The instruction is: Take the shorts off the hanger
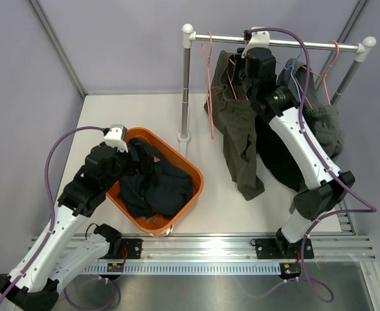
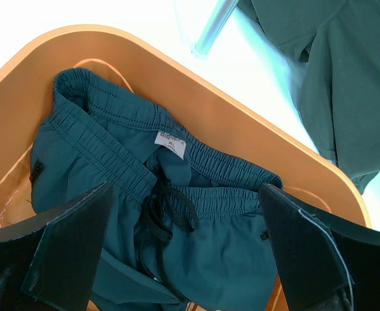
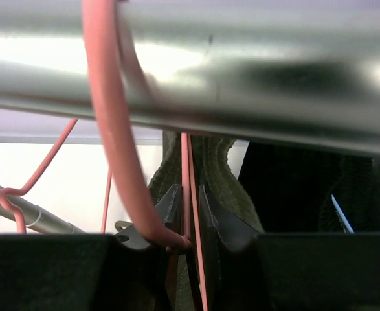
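The left end effector (image 2: 184, 201) hangs wide open over shorts (image 2: 105, 155) in the basket (image 2: 241, 123). The right end effector (image 3: 188, 217) — up at the rail (image 3: 254, 78) — has its fingers around a pink hanger (image 3: 109, 129).

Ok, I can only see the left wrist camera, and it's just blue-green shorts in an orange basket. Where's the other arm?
Observer: The right end effector is up at the metal rail, next to the olive shorts hanging there.
Operator: Is it grabbing a hanger?
Observer: The right wrist camera shows its fingers close on either side of a pink hanger wire. I can't tell if they're pinching it.
Operator: Are there more shorts up there?
Observer: Yes, another dark pair hangs further right, partly hidden by the right arm.
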{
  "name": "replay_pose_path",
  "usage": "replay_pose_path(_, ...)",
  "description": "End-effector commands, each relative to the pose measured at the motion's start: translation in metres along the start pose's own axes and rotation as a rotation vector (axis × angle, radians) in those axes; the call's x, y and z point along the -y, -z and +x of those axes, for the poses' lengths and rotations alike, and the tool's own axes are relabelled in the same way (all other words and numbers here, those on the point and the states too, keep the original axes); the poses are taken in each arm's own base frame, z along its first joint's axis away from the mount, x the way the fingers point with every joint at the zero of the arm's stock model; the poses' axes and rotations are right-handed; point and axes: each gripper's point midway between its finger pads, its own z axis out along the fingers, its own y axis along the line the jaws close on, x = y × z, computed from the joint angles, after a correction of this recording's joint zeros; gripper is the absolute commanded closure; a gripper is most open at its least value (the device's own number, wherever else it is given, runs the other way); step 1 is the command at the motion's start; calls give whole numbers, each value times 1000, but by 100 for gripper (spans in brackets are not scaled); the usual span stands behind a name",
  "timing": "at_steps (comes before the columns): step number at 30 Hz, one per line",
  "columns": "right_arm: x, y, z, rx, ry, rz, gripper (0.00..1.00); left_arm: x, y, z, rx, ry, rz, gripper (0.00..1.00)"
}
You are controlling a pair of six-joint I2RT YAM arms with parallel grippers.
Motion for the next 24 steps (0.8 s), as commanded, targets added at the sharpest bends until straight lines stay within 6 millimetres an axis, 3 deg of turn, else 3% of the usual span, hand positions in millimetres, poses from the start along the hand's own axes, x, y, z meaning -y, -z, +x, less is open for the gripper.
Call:
replay_pose_path(1, 11, 18, -40, 113, -25, 29, 74, 6, -1, -13, 49, -4, 34, 1)
replay_pose_path(13, 12, 19, -49, 140, -19, 32, 74, 7, 0, -12, 47, -4, 36, 1)
replay_pose_path(24, 9, 12, -44, 122, -9, 27, 74, 7, 0, -12, 47, -5, 36, 1)
